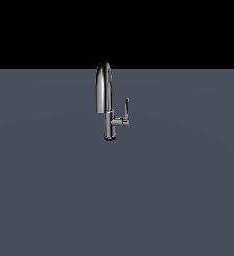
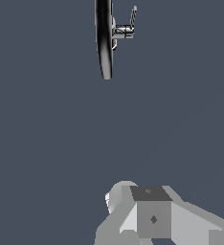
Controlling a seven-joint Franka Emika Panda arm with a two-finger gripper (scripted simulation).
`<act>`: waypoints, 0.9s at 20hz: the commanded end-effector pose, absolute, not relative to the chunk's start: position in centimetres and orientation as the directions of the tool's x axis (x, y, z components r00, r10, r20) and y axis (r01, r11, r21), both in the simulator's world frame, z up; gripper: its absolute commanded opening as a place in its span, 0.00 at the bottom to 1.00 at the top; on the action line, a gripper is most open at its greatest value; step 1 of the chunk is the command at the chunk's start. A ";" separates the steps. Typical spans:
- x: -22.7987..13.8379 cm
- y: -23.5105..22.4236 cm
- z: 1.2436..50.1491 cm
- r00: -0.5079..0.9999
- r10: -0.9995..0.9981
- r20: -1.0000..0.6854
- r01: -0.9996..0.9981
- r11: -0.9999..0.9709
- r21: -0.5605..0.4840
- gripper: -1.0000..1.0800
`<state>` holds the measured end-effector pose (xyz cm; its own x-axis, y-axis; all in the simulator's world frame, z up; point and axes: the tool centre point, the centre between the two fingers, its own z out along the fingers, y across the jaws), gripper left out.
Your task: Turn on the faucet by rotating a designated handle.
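The chrome faucet stands upright on the flat grey surface in the exterior view, its arched spout curving down toward that view's left. The handle is a thin lever pointing up from a short stub on the stem's side toward that view's right. In the wrist view the faucet shows from above, far off, with the handle beside it. A grey-white blocky part of my arm or gripper fills the wrist view's edge, well apart from the faucet. No separate fingers show. No gripper shows in the exterior view.
A flat grey surface lies around the faucet, with a black background behind it. No other objects show.
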<state>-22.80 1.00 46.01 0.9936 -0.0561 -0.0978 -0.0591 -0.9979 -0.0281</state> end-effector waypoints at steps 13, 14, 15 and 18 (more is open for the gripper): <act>-14.9 1.5 44.4 0.934 -0.210 -0.288 -0.269 -0.946 -0.181 0.00; -14.3 1.5 44.3 0.927 -0.220 -0.303 -0.286 -0.939 -0.191 0.00; -13.7 1.5 44.1 0.919 -0.230 -0.319 -0.303 -0.932 -0.201 0.00; -11.9 1.4 43.5 0.894 -0.257 -0.366 -0.354 -0.907 -0.228 0.00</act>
